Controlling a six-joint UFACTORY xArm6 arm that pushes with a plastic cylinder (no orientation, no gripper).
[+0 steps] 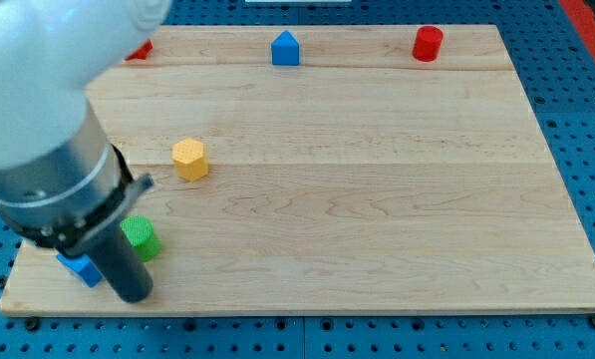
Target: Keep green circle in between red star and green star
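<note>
At board's lower left: green circle point(141, 238) upright, round | my tip point(133, 292) beside it

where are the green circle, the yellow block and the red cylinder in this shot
green circle point(144, 237): camera view, on its visible right part beside the rod
yellow block point(189, 159): camera view, on its top face
red cylinder point(428, 43): camera view, on its side near the view's top

My tip point(133, 296) sits near the bottom-left corner of the table point(377, 199), with the green circle point(143, 237) just above it and a blue block point(78, 268) just left. The yellow hexagon point(189, 159) lies further up and right of my tip. Well above it, along the view's top, stand a partly hidden red block point(141, 48), a blue triangle point(286, 48) and, far right, a red cylinder point(428, 43)
</note>
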